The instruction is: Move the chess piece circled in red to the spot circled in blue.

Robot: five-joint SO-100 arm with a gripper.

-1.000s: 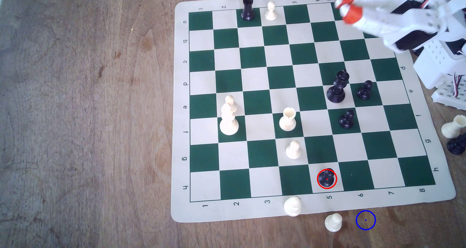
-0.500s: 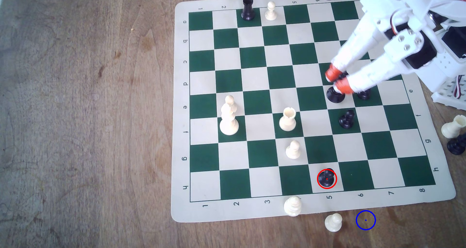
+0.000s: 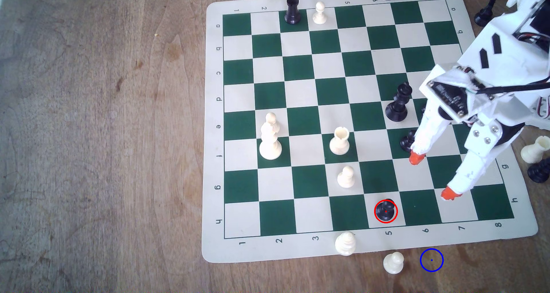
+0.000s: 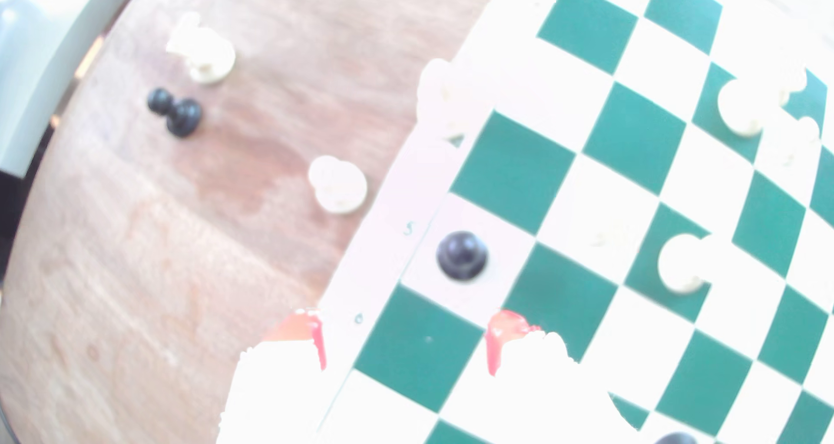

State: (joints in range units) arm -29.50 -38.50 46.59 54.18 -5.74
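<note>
The chess piece, a small black pawn inside a red ring, stands on a light square in row h, column 5, near the board's front edge. In the wrist view the same pawn sits ahead of the fingertips. My gripper hangs open over rows g and h, up and to the exterior view's right of the pawn, orange tips wide apart with nothing between them. The spot, a blue ring with a centre dot, lies on bare wood just off the board's front edge, below column 6.
A black king and a black pawn stand close beside my fingers. A white pawn sits on the wood left of the spot, another white piece on the board's margin. Loose pieces lie off the exterior view's right edge.
My gripper has swept from the board's far right corner, past the black king, down to rows g and h, and its fingers have spread apart. The pawn has not moved.
</note>
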